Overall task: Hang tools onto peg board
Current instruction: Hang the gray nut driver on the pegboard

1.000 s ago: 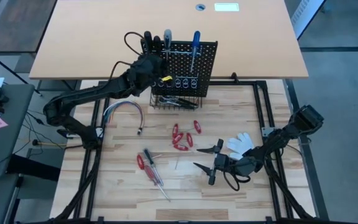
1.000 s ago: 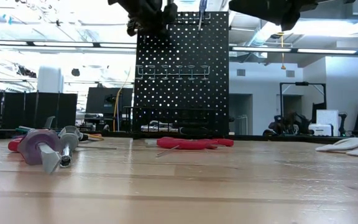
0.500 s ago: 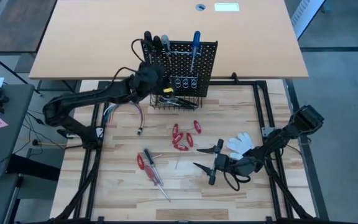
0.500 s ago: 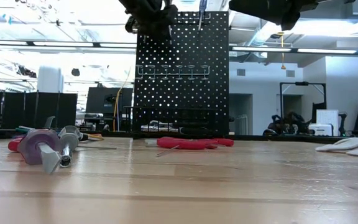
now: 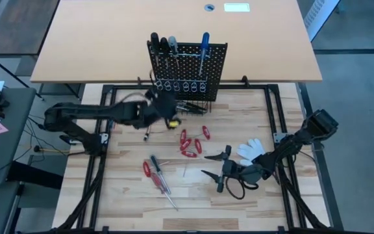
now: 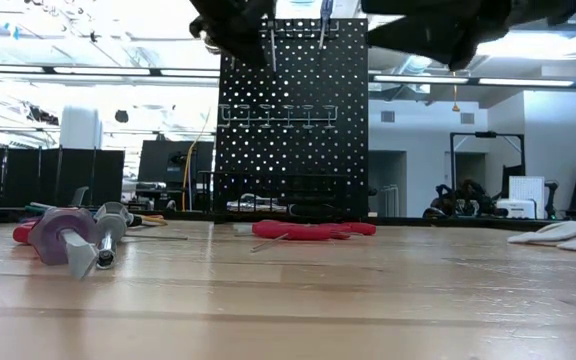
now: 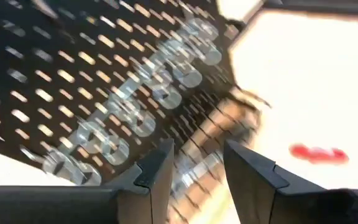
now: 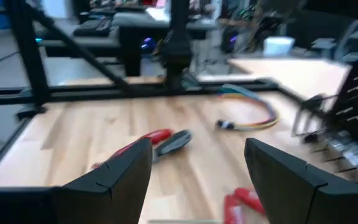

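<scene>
Landmark: small upright black perforated metal peg board (image 5: 188, 70), standing at the far middle of the pale wooden worktop (image 5: 122, 195), with a row of silver ring holders (image 5: 184, 85) across its face and a black wire basket (image 5: 193, 107) at its base.

Hung on the peg board:
- black-handled screwdriver (image 5: 154, 40), at the board's left end
- a second black-handled screwdriver (image 5: 163, 44), just beside it
- grey-handled screwdriver (image 5: 173, 44), next along
- blue-handled screwdriver (image 5: 204, 41), right of the board's middle

On the worktop, in front of the peg board:
- small red-handled tools (image 5: 191, 143), a loose cluster, near the basket
- red-handled screwdriver (image 5: 152, 171) and a dark-handled screwdriver (image 5: 159, 169), side by side, farther out and to the left
- bundle of multicoloured wires (image 5: 130, 112), left of the basket, partly under the left arm
- white glove (image 5: 250, 150), well out to the front right

Arms:
- left hand (image 5: 169, 116), just in front of the basket's left end; fingers (image 7: 151, 177) parted with a clear gap, nothing between them; the wrist view looks past them at the ring holders.
- right hand (image 5: 214, 168), well above the worktop, well in front of the peg board, beside the glove; fingers (image 8: 123, 168) spread wide, empty.
</scene>
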